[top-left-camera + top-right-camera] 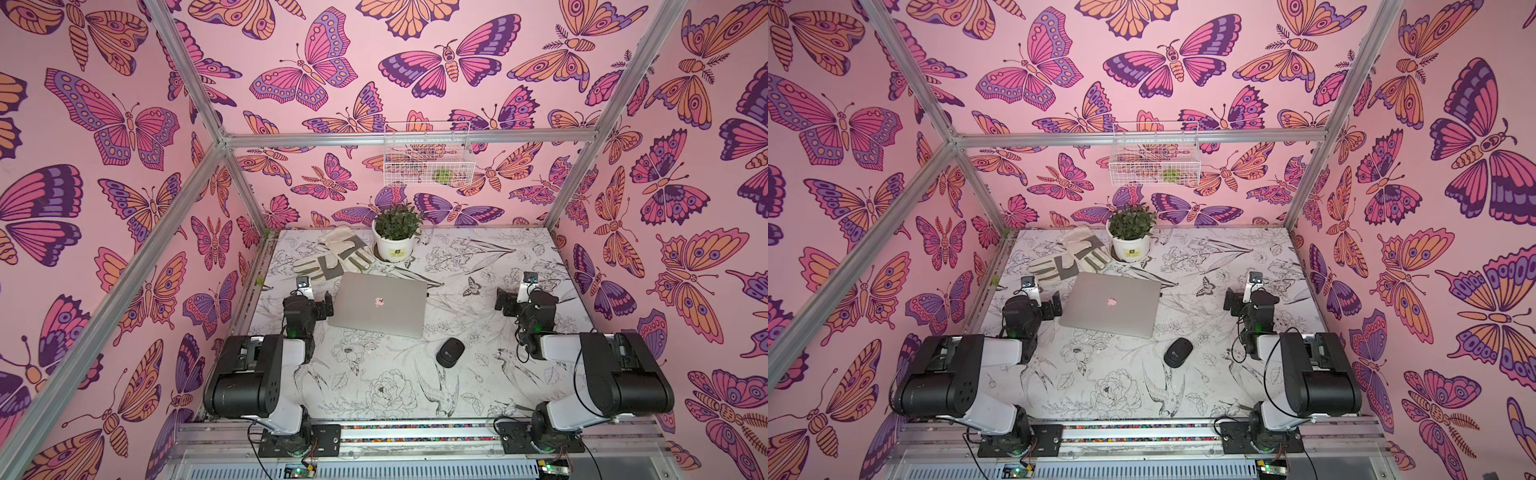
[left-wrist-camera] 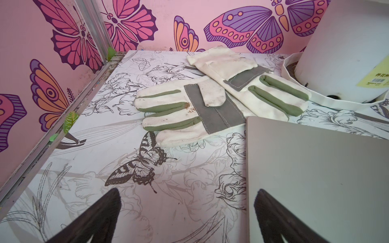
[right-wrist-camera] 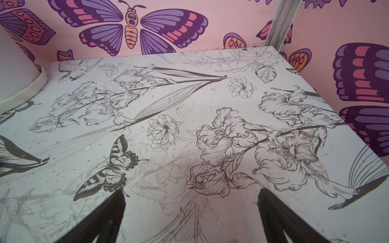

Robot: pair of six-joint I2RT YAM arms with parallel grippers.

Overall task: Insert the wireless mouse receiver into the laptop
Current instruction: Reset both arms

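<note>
left fingers (image 2: pixel 99 216) and right fingers (image 3: pixel 277 221) spread empty; receiver (image 1: pixel 427 295) at laptop (image 1: pixel 374 318) edge.

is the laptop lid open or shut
Shut: the laptop lies flat, lid down with its logo facing up; no screen or keyboard shows.

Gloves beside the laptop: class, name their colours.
Cream gloves with green finger strips and grey patches; clearest in left wrist view.
</note>
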